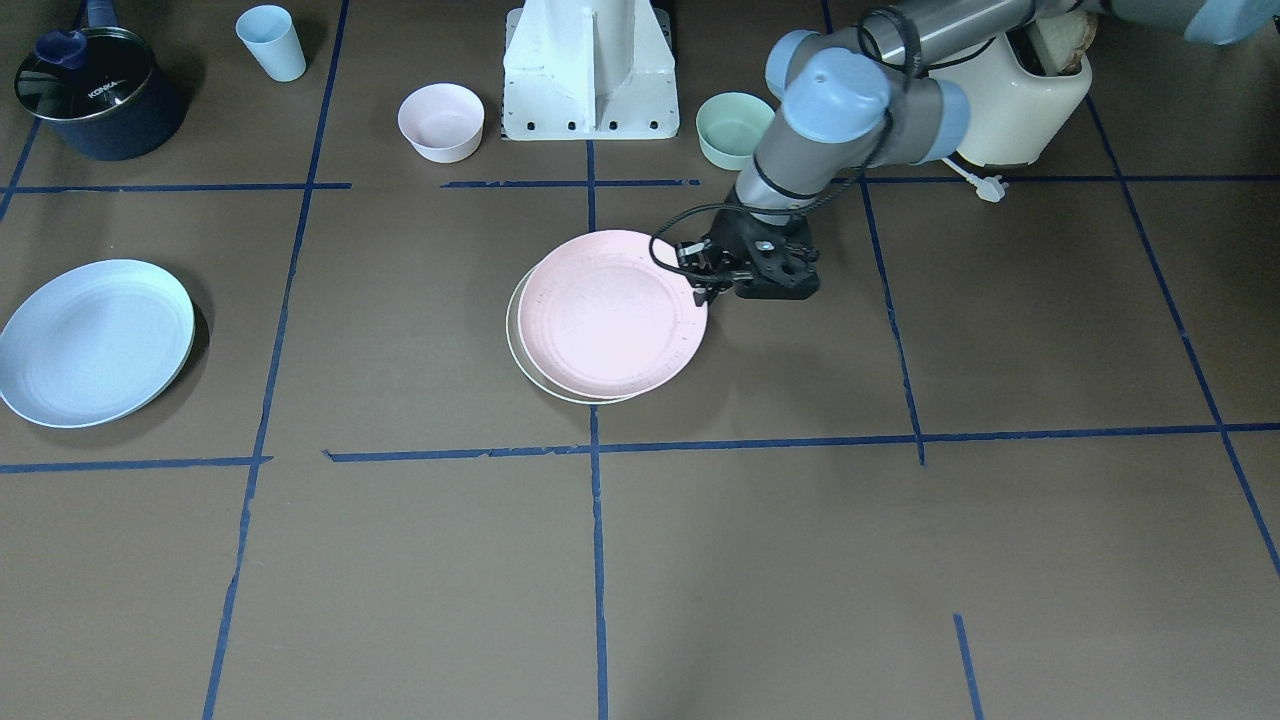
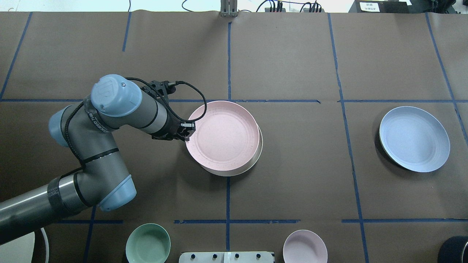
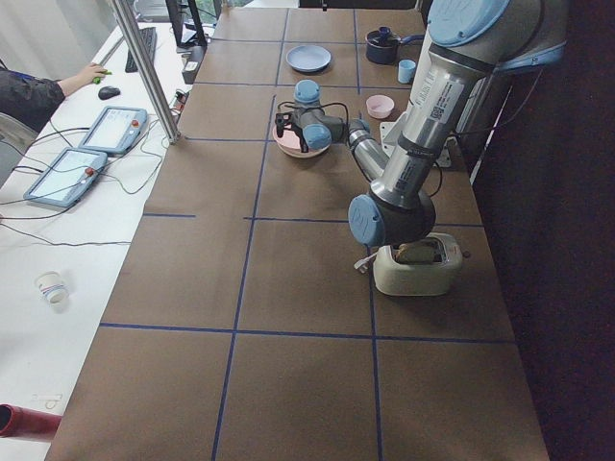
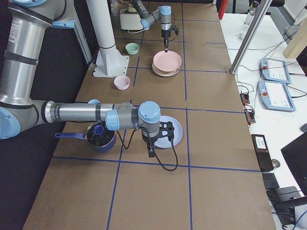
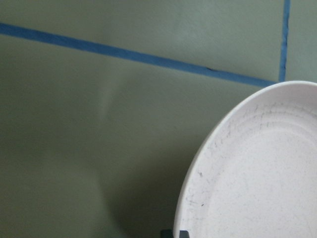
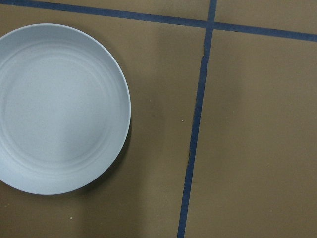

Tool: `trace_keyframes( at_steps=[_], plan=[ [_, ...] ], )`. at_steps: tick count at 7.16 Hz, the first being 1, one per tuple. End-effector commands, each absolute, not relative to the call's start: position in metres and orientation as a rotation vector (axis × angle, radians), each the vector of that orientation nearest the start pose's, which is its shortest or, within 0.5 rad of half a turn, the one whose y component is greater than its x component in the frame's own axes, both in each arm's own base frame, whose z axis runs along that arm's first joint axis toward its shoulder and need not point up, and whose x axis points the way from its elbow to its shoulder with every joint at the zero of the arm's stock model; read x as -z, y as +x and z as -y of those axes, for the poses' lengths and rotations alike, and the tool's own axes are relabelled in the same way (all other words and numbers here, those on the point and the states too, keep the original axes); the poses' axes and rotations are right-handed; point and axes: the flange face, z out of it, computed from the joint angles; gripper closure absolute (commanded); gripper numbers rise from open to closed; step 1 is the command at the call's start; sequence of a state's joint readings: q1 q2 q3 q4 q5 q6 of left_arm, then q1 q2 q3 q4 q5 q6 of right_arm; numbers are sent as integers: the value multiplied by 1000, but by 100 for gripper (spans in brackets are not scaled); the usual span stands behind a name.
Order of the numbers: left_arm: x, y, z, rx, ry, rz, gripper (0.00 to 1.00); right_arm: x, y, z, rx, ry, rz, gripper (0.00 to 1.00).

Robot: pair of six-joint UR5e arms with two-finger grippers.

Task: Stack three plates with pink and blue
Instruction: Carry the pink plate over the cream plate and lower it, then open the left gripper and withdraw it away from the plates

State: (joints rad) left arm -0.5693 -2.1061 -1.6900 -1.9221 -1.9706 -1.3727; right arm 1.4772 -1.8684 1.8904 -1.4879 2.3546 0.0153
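Note:
The pale pink plate [image 2: 223, 135] is held just above the cream-white plate [image 2: 257, 153] at the table's middle, shifted a little toward my left arm, so only a crescent of cream shows. My left gripper [image 2: 188, 132] is at the pink plate's rim and looks shut on it. The left wrist view shows that rim [image 5: 257, 178] running down to the fingertips. The pale blue plate [image 2: 414, 138] lies alone on my right and also shows in the right wrist view [image 6: 54, 109]. My right gripper [image 4: 151, 152] shows in the exterior right view, beside the blue plate. It is open.
A small pink bowl [image 1: 441, 120] and a mint bowl [image 1: 732, 128] stand either side of the white robot base [image 1: 590, 70]. A blue cup [image 1: 271, 42] and a dark pot [image 1: 95, 95] stand in my right near corner. A cream toaster [image 1: 1020, 100] stands behind my left arm.

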Motion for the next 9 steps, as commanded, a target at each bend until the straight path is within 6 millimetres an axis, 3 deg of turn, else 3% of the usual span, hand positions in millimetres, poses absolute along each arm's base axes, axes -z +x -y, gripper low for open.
trace_keyframes(
  at_steps=[1,2,3,4,5,7,9],
  plan=[
    [-250,520,433,128,28,-1039,89,-620,28,378,115,56,788,0],
    [-252,520,433,116,38,-1037,2,-620,28,379,116,58,788,0],
    [-255,517,434,109,40,-1032,0,-619,28,380,116,59,788,0],
    [-274,499,444,80,59,-1000,0,-618,28,380,117,61,788,0],
    [-287,457,468,2,62,-982,0,-619,28,380,116,59,788,0],
    [-330,345,507,-101,77,-926,0,-618,28,380,115,60,788,0],
    [-400,221,504,-273,111,-779,0,-619,28,380,117,61,786,0]
  ],
)
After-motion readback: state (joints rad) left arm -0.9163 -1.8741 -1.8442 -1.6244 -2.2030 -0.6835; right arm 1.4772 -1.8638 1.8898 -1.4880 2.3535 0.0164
